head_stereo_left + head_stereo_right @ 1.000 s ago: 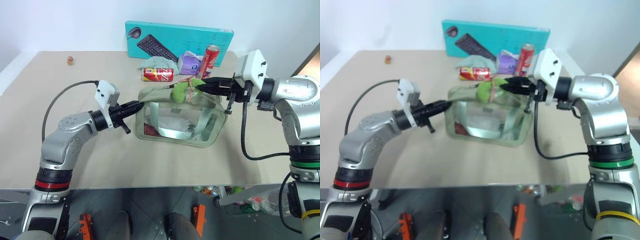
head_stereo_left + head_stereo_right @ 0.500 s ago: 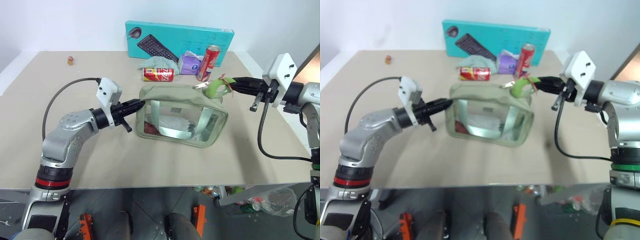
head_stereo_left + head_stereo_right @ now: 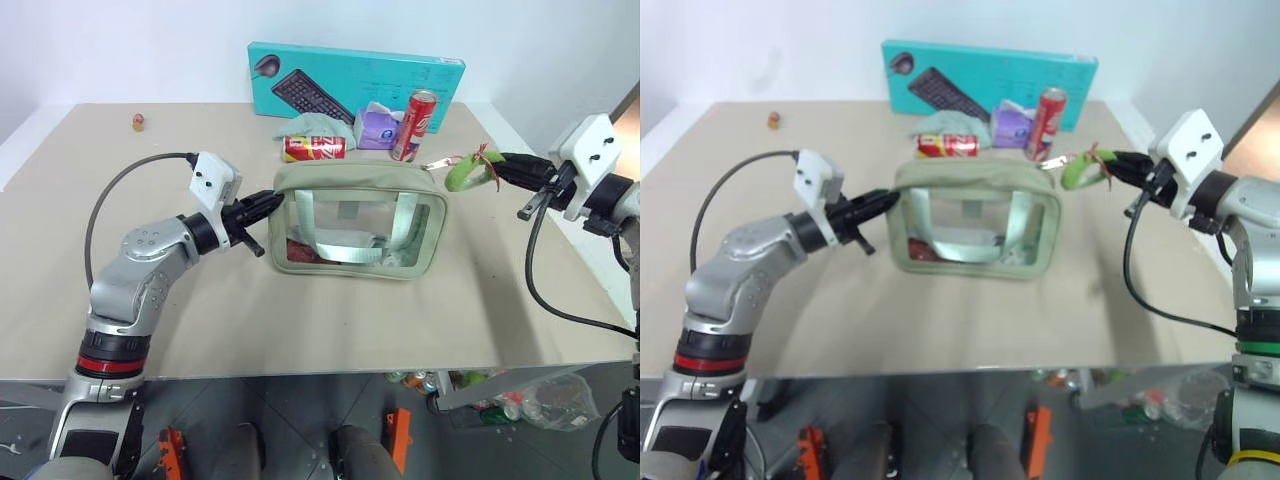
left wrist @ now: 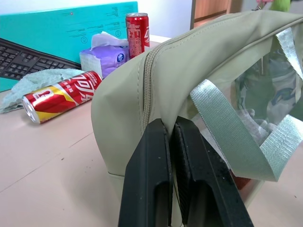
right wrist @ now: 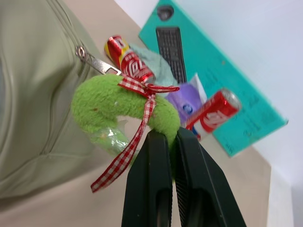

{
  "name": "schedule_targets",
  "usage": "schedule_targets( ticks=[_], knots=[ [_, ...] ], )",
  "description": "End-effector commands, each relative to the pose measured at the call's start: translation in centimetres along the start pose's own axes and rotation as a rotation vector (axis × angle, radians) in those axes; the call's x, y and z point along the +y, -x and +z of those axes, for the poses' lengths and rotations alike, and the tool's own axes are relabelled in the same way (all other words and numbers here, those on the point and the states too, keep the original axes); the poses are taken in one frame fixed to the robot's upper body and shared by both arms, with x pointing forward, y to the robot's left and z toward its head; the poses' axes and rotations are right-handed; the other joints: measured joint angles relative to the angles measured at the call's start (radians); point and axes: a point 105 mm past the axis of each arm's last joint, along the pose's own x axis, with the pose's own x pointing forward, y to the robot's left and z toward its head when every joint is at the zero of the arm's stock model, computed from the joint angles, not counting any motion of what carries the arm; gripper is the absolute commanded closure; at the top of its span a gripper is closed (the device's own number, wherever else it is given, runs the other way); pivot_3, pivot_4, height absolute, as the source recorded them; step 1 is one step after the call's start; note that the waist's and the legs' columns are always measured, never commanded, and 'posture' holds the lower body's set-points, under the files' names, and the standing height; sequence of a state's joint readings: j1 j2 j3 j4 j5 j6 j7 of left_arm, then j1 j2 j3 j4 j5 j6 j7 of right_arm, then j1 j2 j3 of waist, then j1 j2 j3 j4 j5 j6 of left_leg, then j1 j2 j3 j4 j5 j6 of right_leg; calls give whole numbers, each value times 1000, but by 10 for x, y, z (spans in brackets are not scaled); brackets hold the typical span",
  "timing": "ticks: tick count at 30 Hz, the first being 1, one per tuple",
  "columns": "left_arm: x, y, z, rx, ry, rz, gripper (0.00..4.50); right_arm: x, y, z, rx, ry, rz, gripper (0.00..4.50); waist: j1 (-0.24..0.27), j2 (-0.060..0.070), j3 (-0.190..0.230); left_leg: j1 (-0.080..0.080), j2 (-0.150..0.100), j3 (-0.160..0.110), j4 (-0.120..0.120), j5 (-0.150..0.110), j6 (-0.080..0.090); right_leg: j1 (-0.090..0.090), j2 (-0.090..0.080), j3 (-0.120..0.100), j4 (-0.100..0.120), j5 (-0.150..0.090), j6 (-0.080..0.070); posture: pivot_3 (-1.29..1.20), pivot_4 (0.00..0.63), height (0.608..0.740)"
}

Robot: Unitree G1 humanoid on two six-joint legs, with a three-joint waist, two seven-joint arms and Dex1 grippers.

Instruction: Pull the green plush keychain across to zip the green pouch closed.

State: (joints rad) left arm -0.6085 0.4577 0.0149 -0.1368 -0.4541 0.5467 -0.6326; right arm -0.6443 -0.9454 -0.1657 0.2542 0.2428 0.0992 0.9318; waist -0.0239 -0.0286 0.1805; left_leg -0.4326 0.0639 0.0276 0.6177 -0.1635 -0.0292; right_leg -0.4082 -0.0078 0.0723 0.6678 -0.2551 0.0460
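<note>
The green pouch (image 3: 350,179) stands on the table's middle, its zipper drawn shut along the top as far as I can see. My left gripper (image 3: 273,202) is shut on the pouch's left end, pinching the fabric by the zipper seam (image 4: 146,90). The green plush keychain (image 3: 463,172), a lime ring with a red checked ribbon, hangs in the air just past the pouch's right end, linked to the metal zipper pull (image 5: 97,63). My right gripper (image 3: 495,165) is shut on the plush ring (image 5: 109,101).
Behind the pouch stand a teal keyboard box (image 3: 355,75), an upright red can (image 3: 420,110), a purple tissue pack (image 3: 378,126), a mint cloth (image 3: 320,124) and a lying red can (image 3: 315,148). A small object (image 3: 139,121) sits far left. The table's right edge lies under my right arm.
My right gripper has carried the keychain rightward from over the pouch's middle to beyond its right end, drawing the zipper along. The pouch has straightened up. The left gripper kept its hold.
</note>
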Motion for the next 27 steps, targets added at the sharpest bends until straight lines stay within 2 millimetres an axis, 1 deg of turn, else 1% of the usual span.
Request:
schedule_targets(
  ticks=[1, 5, 8, 14, 15, 16, 18, 22, 24, 27],
  knots=[
    [11, 4, 26, -79, -63, 53, 4500, -13, 15, 1, 15, 5, -87, 4446, 0, 0, 0, 0, 0, 0, 0, 0, 0, 0, 0, 0, 0, 0, 0, 0, 150, 740],
    [11, 4, 26, -80, -65, 55, 4500, 6, 21, -24, 100, -21, -69, 4446, 1, 0, 0, 0, 0, 0, 0, 0, 0, 0, 0, 0, 0, 0, 0, 0, 150, 740],
    [11, 5, 26, -78, -66, 55, 4500, 12, 26, -32, 139, -14, -57, 4446, 0, 0, 0, 0, 0, 0, 0, 0, 0, 0, 0, 0, 0, 0, 0, 0, 150, 740],
    [11, 3, 26, -77, -67, 54, 4500, 46, 32, -51, 211, -86, 12, 4446, -1, 0, 0, 1, 0, 0, 0, 0, 0, 1, 0, 1, 0, 1, 1, 0, 150, 740],
    [10, 3, 26, -77, -66, 53, 4500, 51, 31, -53, 218, -97, 22, 4446, -1, 0, 0, 1, 0, 0, 0, 0, 0, 1, 0, 1, 0, 1, 1, 0, 150, 740],
    [10, 3, 25, -77, -65, 51, 4500, 61, 30, -55, 224, -106, 49, 4446, -1, 0, 0, 1, 0, 0, 0, 0, 0, 1, 1, 1, 0, 1, 1, 0, 150, 740],
    [9, 3, 25, -78, -64, 50, 4500, 85, 27, -61, 235, -132, 107, 4446, -1, 0, 0, 1, 0, 0, 0, 0, 0, 1, 1, 1, 0, 1, 1, 0, 150, 740],
    [9, 2, 25, -79, -62, 52, 4500, 114, 21, -66, 233, -171, 166, 4446, -3, 0, 0, 1, 0, 0, 0, 0, 0, 1, 1, 1, 0, 1, 1, 0, 150, 740],
    [9, 2, 25, -79, -61, 50, 4500, 120, 17, -70, 234, -179, 174, 4446, -4, 0, 0, 2, 0, 0, 1, 0, 0, 1, 1, 1, 0, 1, 1, 0, 150, 740],
    [7, 2, 24, -77, -62, 46, 4500, 122, 12, -74, 236, -177, 174, 4446, -5, 0, 0, 2, 0, 0, 1, 0, -1, 1, 1, 1, 0, 2, 1, 0, 150, 740]
  ],
)
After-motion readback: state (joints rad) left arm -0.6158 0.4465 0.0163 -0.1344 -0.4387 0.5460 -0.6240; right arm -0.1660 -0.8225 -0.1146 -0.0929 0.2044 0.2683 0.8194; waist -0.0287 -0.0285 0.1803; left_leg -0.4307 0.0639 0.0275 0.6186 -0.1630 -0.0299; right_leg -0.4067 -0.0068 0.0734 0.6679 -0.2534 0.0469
